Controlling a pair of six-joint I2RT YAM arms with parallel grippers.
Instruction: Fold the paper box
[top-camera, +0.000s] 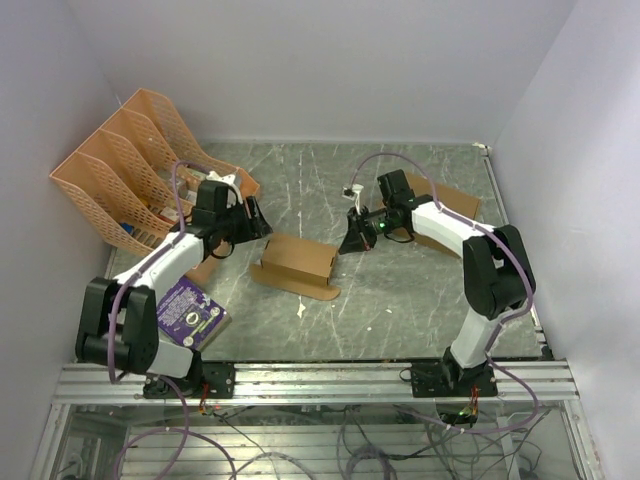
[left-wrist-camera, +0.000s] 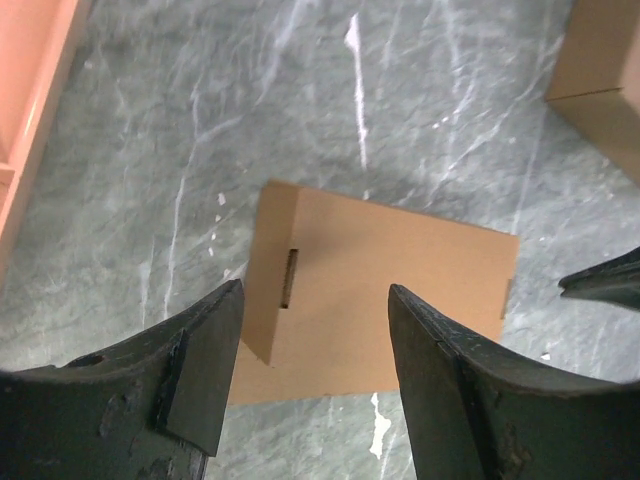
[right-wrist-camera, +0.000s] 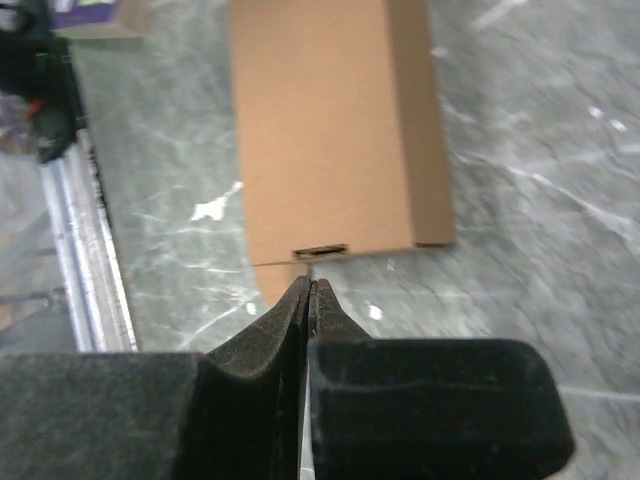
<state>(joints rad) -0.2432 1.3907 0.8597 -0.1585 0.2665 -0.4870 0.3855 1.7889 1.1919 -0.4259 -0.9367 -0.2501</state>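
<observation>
One paper box (top-camera: 297, 263), plain brown (slotted end)

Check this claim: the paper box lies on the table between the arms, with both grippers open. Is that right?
No. The right gripper is shut, its jaws closed tight, as the right wrist view shows; only the left gripper is open. The paper box is placed as stated.
</observation>
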